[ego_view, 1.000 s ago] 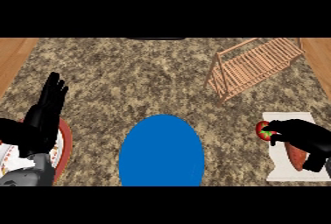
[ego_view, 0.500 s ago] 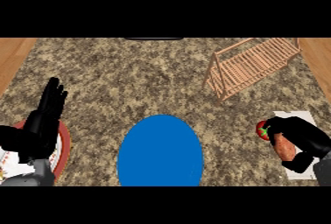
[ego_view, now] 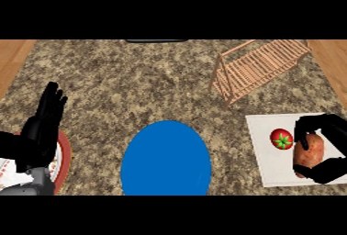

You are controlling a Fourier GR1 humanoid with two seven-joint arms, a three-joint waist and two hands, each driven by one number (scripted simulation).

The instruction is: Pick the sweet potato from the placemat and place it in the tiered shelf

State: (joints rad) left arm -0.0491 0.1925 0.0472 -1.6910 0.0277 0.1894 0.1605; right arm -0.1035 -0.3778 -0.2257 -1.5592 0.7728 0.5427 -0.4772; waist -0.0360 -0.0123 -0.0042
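One sweet potato (ego_view: 310, 151), right hand (ego_view: 327, 148) curled round it, beside one tomato (ego_view: 281, 139).

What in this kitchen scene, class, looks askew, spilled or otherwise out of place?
Nothing is spilled or damaged. The wooden tiered shelf sits at a slant to the counter's edges. On the white placemat, the right hand curls round the sweet potato, beside a tomato.

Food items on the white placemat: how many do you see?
2. A tomato lies near the placemat's middle, and a sweet potato lies just right of it, inside the curled right hand. The hand may hide something.
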